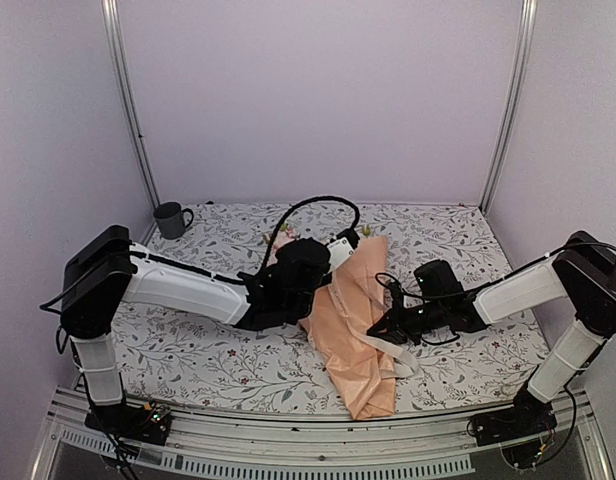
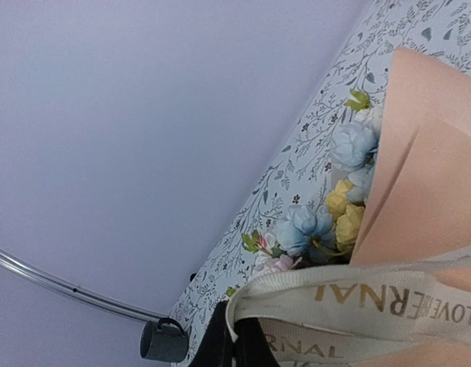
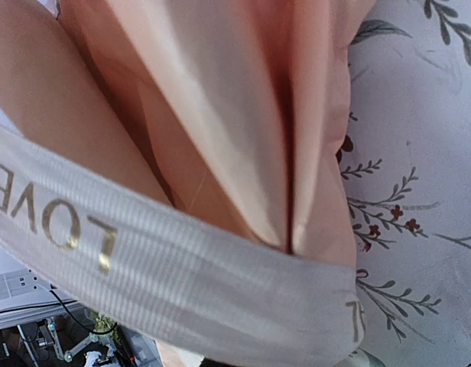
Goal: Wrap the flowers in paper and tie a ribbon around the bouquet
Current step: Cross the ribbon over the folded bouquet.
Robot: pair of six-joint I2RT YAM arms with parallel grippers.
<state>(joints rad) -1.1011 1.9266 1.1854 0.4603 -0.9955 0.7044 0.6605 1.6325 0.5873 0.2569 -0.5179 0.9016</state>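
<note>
The wrapped bouquet lies mid-desk. The ribbon across it appears pinched by the closed left end effector and closed right end effector. Even tension should be held while knotting.

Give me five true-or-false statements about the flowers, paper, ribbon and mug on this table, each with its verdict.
1. The paper is wrapped around the flowers. True.
2. The ribbon is plain, without lettering. False: it carries gold letters.
3. The mug lies tipped over against the paper. False: it stands upright at the far left corner of the table, apart from it.
4. The ribbon crosses over the paper. True.
5. Every bloom is red. False: pale blue, yellow and pink ones show.
</note>
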